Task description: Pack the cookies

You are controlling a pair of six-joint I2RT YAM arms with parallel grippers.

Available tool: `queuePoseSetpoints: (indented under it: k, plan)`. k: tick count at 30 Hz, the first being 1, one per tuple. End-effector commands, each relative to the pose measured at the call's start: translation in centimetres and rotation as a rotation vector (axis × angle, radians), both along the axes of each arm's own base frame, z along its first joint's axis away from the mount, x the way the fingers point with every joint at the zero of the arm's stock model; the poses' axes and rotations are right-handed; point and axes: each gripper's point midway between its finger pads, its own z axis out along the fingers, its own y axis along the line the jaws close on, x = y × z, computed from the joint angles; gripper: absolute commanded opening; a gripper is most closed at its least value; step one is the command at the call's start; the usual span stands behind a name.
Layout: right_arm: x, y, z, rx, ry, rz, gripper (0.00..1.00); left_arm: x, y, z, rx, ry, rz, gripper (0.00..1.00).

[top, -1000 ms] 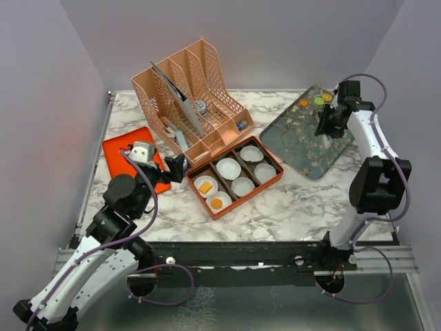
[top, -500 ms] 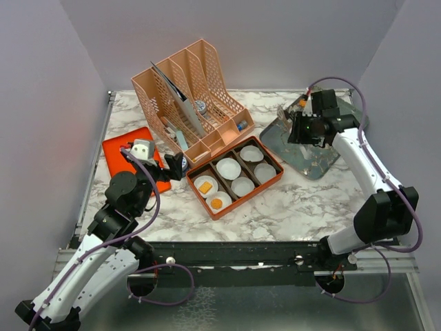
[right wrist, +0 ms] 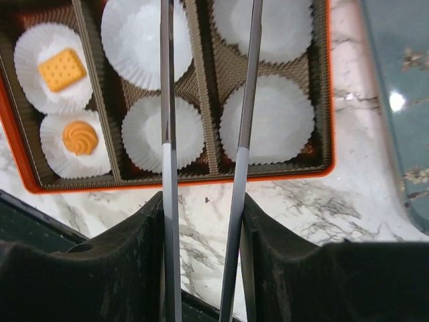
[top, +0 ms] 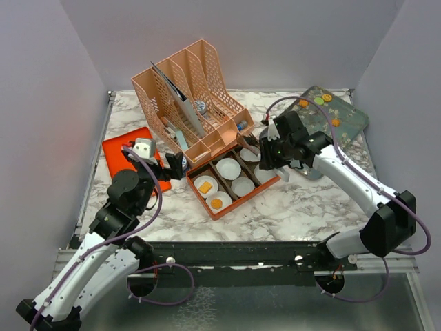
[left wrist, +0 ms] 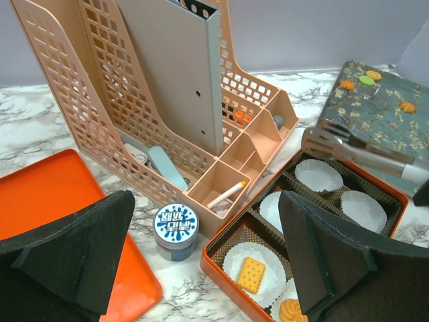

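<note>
An orange compartment box (top: pixel 269 183) holds white paper cups. Two cookies lie in its left cups: a yellow-orange square (top: pixel 204 186) (left wrist: pixel 251 274) (right wrist: pixel 62 69) and an orange round (top: pixel 216 203) (left wrist: pixel 291 310) (right wrist: pixel 80 136). Two orange rounds (top: pixel 303 103), a third one (top: pixel 334 122) and a green round (top: pixel 319 101) lie on the patterned tray (top: pixel 310 138). My right gripper (top: pixel 270 155) (right wrist: pixel 204 208) is shut on metal tongs (right wrist: pixel 165 100) (left wrist: pixel 362 151) held over the box's right cups; I see no cookie in the tongs. My left gripper (top: pixel 176 167) (left wrist: pixel 201 261) is open and empty beside the box's left corner.
A peach mesh desk organiser (top: pixel 189 96) stands behind the box. A blue-and-white tin (left wrist: pixel 175 230) sits between it and the orange flat tray (top: pixel 120 152). Grey walls enclose the marble table on three sides.
My right arm has swung left from the patterned tray at the back right to above the box, carrying the tongs. The left arm has hardly moved.
</note>
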Motion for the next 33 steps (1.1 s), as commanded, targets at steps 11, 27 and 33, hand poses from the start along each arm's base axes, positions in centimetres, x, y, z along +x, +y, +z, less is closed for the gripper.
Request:
queuePoseSetpoints:
  k: [11,27,33]
  plan:
    - [-4.4,4.4,-1.3,-0.015,-0.012,0.210,0.14,0.3,-0.2,-0.4,0.005,0.004,-0.004,0.99]
    - [-5.2,5.5,-4.7,-0.056,0.050,0.257,0.18,0.3,-0.3,-0.4,0.004,0.004,-0.008,0.99]
    - [-4.9,5.7,-6.0,-0.073,0.063,0.258,0.21,0.3,-0.3,-0.3,0.002,0.001,-0.009,0.99]
